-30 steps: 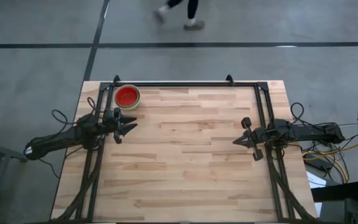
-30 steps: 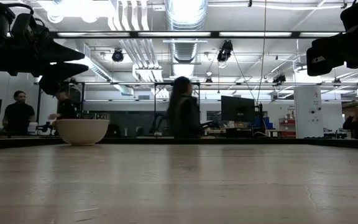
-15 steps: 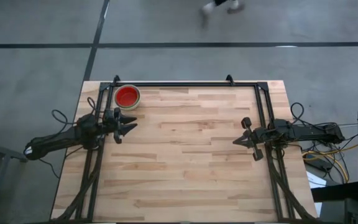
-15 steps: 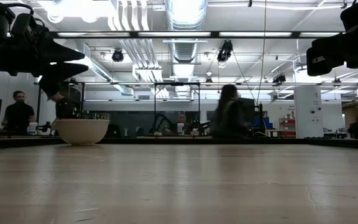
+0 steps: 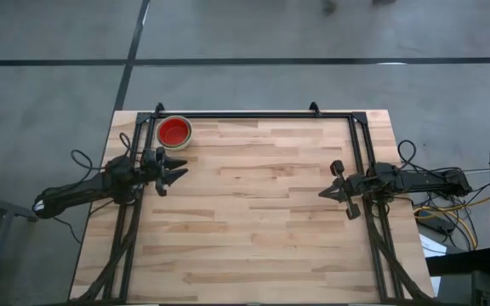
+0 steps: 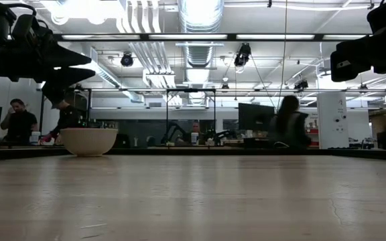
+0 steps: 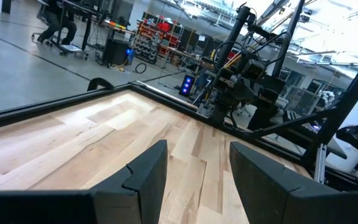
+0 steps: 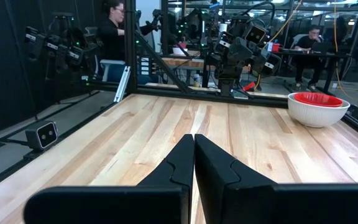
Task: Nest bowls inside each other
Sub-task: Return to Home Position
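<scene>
Bowls (image 5: 175,133) sit nested in one stack, red on top, at the table (image 5: 262,229) corner near the left gripper (image 5: 177,172), whose fingers are spread and empty. Nothing on the table has moved lately; the right gripper (image 5: 323,193), pinched closed on nothing, rests opposite. Nesting looks complete.

1. The table (image 5: 262,212) has a top of light wood in narrow glued strips with plain grain. The finish is smooth with a soft satin sheen, and the low view shows faint scratches.
2. The bowls (image 8: 319,109) look like smooth plastic. The outer wall is whitish and slightly glossy, and the inside of the top one is red.
3. The left gripper (image 7: 197,148) and right gripper (image 8: 194,138) have dark, matt, plastic-looking fingers with smooth faces.
4. The frame (image 5: 253,115) at the table's edges is dull black metal tubing.
5. The floor (image 5: 313,34) is smooth grey concrete with little shine.
</scene>
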